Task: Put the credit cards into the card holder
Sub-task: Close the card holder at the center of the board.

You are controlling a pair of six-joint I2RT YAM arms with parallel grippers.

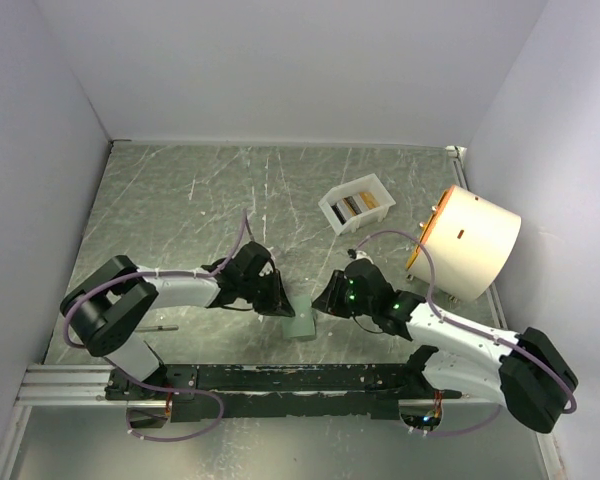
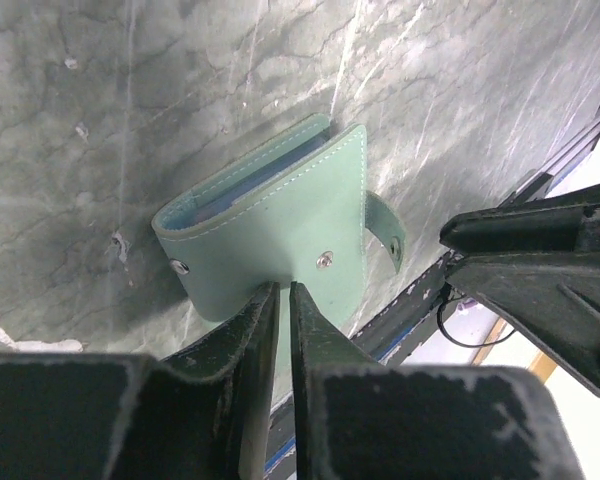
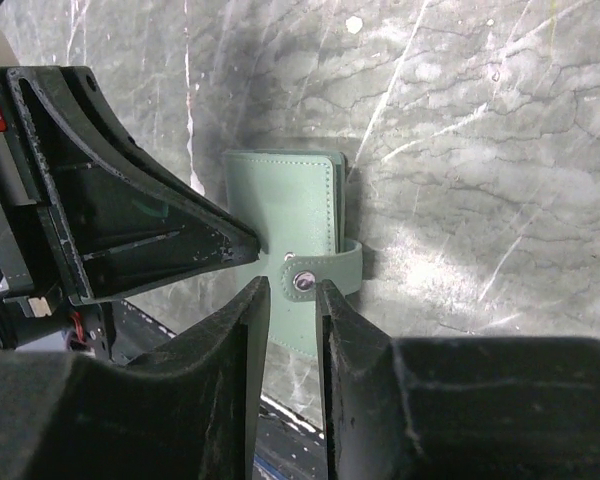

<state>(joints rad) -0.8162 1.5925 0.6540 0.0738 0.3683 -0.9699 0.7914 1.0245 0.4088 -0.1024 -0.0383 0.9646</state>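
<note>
The card holder (image 1: pixel 300 322) lies folded on the bench (image 1: pixel 180 200) between both hands. The left hand (image 2: pixel 282 292) presses down on its cover with shut fingertips, probably to steady it for opening. Opposite, the right hand (image 3: pixel 288 292), fingers slightly apart, nears the snap strap (image 3: pixel 338 268). The credit cards (image 1: pixel 353 206) stand in a white tray (image 1: pixel 338 222), well beyond the card holder.

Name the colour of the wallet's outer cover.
Sage green, with pale stitching along the edges. The wallet shows best in the left wrist view.
</note>
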